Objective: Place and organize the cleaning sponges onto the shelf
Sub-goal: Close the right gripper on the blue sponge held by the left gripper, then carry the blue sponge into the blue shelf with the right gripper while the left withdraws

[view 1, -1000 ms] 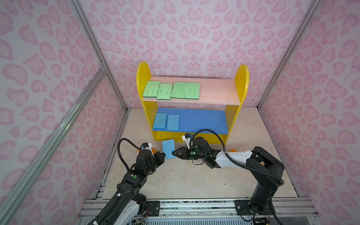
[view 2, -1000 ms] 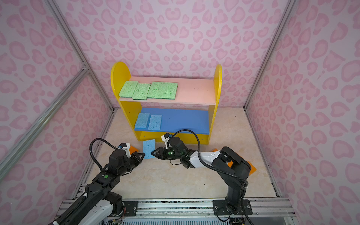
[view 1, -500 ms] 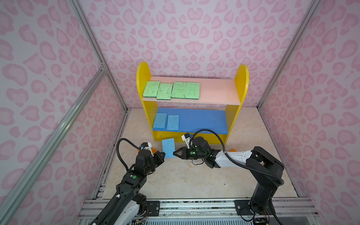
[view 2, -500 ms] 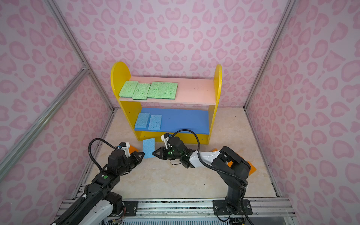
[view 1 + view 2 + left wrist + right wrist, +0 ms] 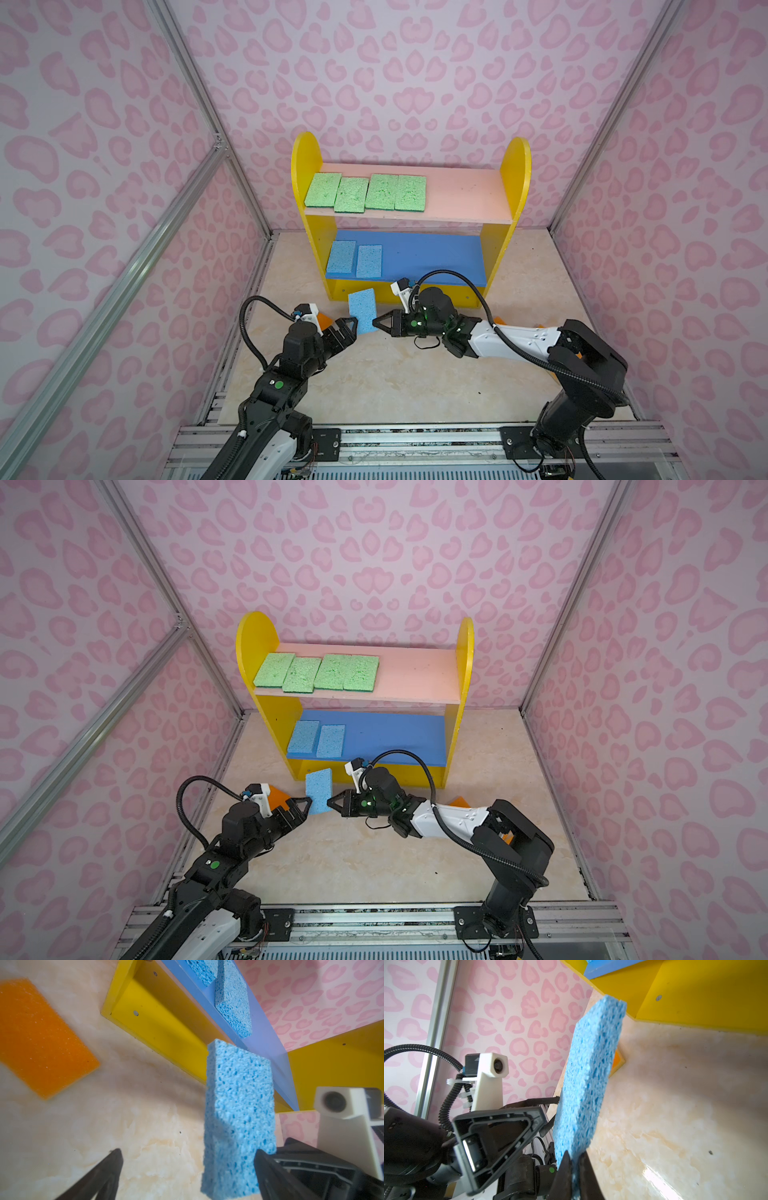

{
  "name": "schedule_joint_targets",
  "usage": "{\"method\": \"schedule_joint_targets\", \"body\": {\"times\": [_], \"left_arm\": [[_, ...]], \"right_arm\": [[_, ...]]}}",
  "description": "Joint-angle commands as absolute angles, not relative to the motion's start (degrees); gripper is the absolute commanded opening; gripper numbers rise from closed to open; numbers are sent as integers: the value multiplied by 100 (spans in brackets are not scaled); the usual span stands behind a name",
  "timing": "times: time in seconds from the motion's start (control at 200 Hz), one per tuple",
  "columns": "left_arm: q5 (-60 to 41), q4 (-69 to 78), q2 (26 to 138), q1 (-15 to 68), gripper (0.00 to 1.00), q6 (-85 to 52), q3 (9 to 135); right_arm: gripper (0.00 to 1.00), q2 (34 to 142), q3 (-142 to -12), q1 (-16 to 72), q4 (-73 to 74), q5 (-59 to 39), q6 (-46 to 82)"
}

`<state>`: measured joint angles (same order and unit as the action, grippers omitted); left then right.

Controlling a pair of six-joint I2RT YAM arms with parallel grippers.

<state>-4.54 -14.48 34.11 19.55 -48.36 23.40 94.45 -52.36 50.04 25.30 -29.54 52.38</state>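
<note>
A light blue sponge (image 5: 363, 311) (image 5: 318, 789) hangs on edge above the floor in front of the shelf (image 5: 515, 174). My right gripper (image 5: 376, 322) (image 5: 574, 1155) is shut on the lower edge of this sponge (image 5: 587, 1076). My left gripper (image 5: 351, 326) (image 5: 188, 1151) is open, its jaws wide apart, with the sponge (image 5: 239, 1115) between them close to one finger. Several green sponges (image 5: 365, 192) lie in a row on the pink board. Two blue sponges (image 5: 355, 259) lie at the left of the blue board.
An orange sponge (image 5: 323, 321) (image 5: 41, 1039) lies on the floor behind my left gripper. Another orange sponge (image 5: 498, 321) shows behind my right arm. The right parts of the pink and blue boards are bare. Pink patterned walls close in on both sides.
My right gripper has closed on the blue sponge. My left gripper has opened wide and let go of it. Both arms have hardly moved.
</note>
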Motion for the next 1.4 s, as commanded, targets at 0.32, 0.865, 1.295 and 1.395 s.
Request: {"method": "schedule_joint_targets", "body": {"times": [0.32, 0.865, 1.295, 1.395], "left_arm": [[-99, -1408, 3638, 2297, 98, -4618, 2376], [92, -888, 4358, 2435, 98, -4467, 2116], [53, -659, 4530, 2435, 97, -4505, 1707], [29, -602, 4581, 2435, 97, -4501, 1670]], "right_arm": [[10, 8148, -4631, 4128, 1449, -2860, 4653], [11, 9189, -6406, 3201, -42, -3343, 4132], [11, 10363, -7609, 3055, -506, -3349, 4189], [11, 10520, -7744, 3023, -500, -3340, 4214]]}}
